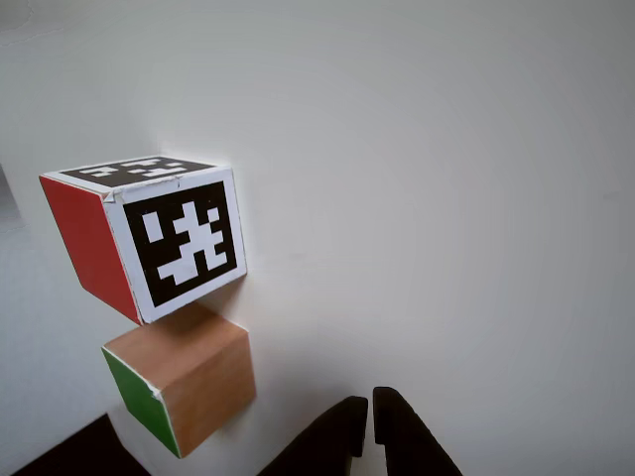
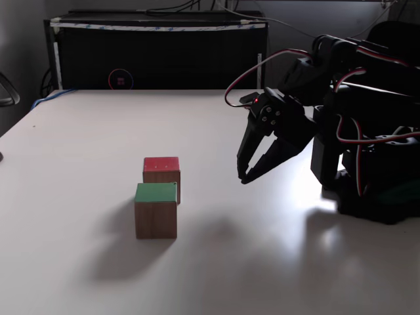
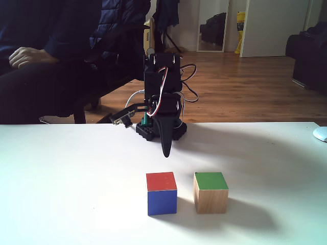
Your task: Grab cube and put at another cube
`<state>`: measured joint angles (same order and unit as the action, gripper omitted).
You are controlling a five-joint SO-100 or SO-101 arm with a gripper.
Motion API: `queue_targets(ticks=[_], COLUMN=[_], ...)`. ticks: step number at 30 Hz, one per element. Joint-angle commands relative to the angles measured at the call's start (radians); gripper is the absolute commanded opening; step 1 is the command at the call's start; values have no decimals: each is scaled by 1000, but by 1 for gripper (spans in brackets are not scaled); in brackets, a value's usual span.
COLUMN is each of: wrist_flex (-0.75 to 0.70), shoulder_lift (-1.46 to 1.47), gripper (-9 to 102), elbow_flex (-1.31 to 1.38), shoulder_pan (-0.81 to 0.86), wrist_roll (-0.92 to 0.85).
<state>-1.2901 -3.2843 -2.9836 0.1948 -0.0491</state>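
Observation:
The cube (image 1: 193, 382), light-brown wood with one green face, rests on the white table right next to another cube (image 1: 149, 238), which has red faces and black-and-white marker faces. In a fixed view the wooden cube (image 3: 210, 193) sits just right of the other cube (image 3: 161, 193), with a narrow gap between them. In the other fixed view the wooden cube (image 2: 156, 210) stands in front of the red-topped cube (image 2: 161, 172). My gripper (image 2: 244, 178) hangs above the table, apart from both cubes, shut and holding nothing. Its black fingertips (image 1: 369, 402) enter the other view from below, and my gripper (image 3: 166, 153) points down behind the cubes.
The arm's base (image 2: 374, 190) stands at the table's right side in a fixed view. A long black box (image 2: 157, 56) lines the far edge. A seated person (image 3: 23, 55) is behind the table, and a white object (image 3: 322, 133) lies at its right edge.

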Motion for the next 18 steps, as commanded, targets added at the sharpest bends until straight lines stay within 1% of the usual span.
queue_targets(ticks=[1, 2, 4, 6, 12, 15, 18], wrist_flex=[14, 20, 31, 28, 9, 31, 72], shoulder_lift=[-5, -5, -5, -5, 21, 114, 242], gripper=[1, 4, 15, 16, 21, 23, 29], elbow_flex=[15, 17, 38, 72, 181, 250, 331], shoulder_pan=[-6, -6, -3, -25, -126, -181, -215], wrist_roll=[-17, -21, -12, -18, 44, 67, 91])
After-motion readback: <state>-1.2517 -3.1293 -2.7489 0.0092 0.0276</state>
